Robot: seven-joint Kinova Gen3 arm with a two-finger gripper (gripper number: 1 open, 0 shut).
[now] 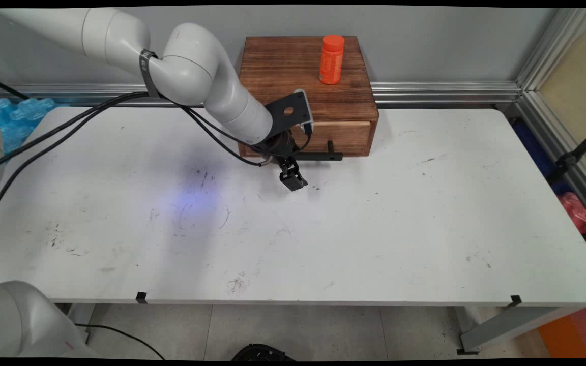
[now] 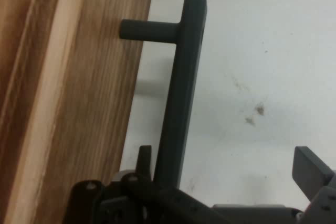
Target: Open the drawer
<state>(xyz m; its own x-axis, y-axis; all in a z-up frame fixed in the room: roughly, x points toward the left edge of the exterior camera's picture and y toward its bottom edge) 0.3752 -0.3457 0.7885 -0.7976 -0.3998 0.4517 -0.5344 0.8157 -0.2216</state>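
Note:
A dark wooden box (image 1: 293,76) stands at the table's far side against the wall, and an orange bottle (image 1: 331,59) stands upright on its top. The drawer front (image 1: 346,137) looks pushed in and carries a black bar handle (image 1: 323,156) on short posts. My gripper (image 1: 289,168) is low at the handle's left end, just in front of the drawer. In the hand view the handle bar (image 2: 181,93) runs between my open fingers, close to the left fingertip (image 2: 144,156) and far from the right one (image 2: 312,169). The gripper (image 2: 227,162) holds nothing.
Black cables (image 1: 69,127) hang from the arm across the table's left side. Blue bubble wrap (image 1: 18,114) lies beyond the far left corner. An aluminium rail (image 1: 445,92) runs along the wall. The white table (image 1: 374,229) is scuffed, and its near edge runs along the picture's bottom.

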